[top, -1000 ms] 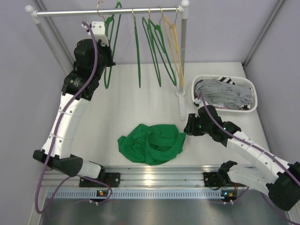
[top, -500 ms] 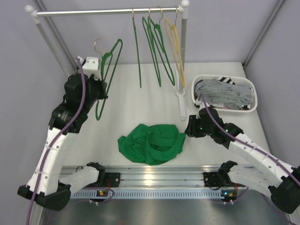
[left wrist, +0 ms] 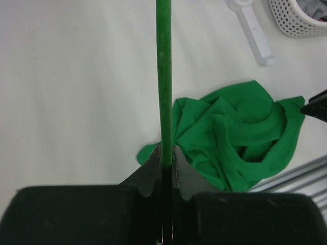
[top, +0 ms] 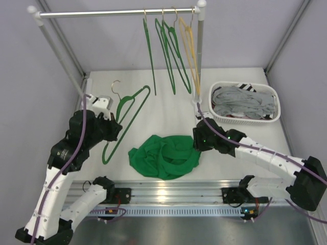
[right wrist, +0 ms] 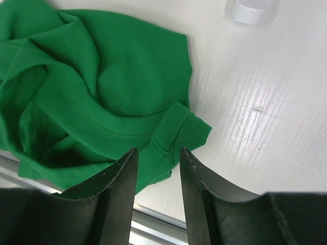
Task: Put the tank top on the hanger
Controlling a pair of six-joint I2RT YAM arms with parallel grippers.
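Observation:
The green tank top [top: 166,155] lies crumpled on the table near the front edge; it also shows in the left wrist view [left wrist: 237,135] and the right wrist view [right wrist: 97,97]. My left gripper [top: 116,128] is shut on a green hanger [top: 129,115] and holds it well above the table, left of the tank top; its bar [left wrist: 164,76] runs up from the jaws. My right gripper [top: 196,140] is open, and its fingers [right wrist: 120,178] hover above the tank top's ribbed right edge [right wrist: 179,130].
A rail [top: 117,13] at the back holds several green hangers [top: 168,46] and a yellow one [top: 191,56]. A white basket [top: 273,99] of grey clothes stands at the right. The rail's white foot [top: 198,109] stands behind my right gripper.
My left gripper has taken the hanger off the rail and brought it down and forward toward the tank top. My right gripper has moved slightly left at the tank top's right edge.

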